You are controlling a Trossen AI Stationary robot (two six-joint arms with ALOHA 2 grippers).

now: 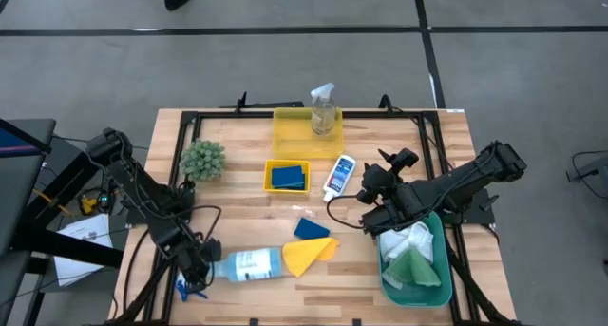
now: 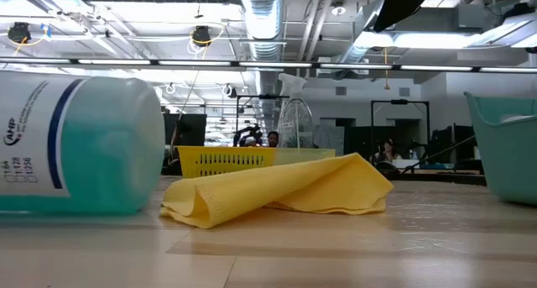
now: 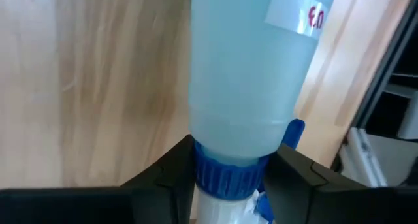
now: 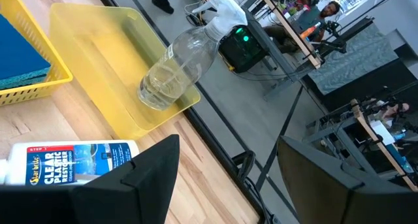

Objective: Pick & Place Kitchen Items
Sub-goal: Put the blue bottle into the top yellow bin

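A blue-white spray bottle [image 1: 249,264] [image 2: 75,145] [image 3: 255,74] lies on its side near the table's front left, its spray head toward the left edge. My left gripper [image 1: 199,269] [image 3: 235,152] is shut on its neck. A folded yellow cloth [image 1: 309,255] [image 2: 277,191] lies right beside the bottle's base, with a blue sponge [image 1: 311,229] just behind it. My right gripper [image 1: 372,185] [image 4: 228,145] hangs open above the table, right of centre, with nothing between its fingers. My left gripper pinches the bottle's blue collar [image 3: 225,175], just below the shoulder, between its two fingers [image 3: 176,172]. The fingers come steeply from above and lie across the bottle's neck. The bottle lies on its side on the table.
A yellow tray [image 1: 290,141] at the back holds a clear spray bottle [image 1: 323,110] [image 4: 173,70]. A small yellow basket [image 1: 269,177] holds another blue sponge. A small white bottle [image 1: 339,176] lies mid-table. A teal bin [image 1: 446,269] at front right holds white and green cloths. A bushy plant [image 1: 202,160] stands at left.
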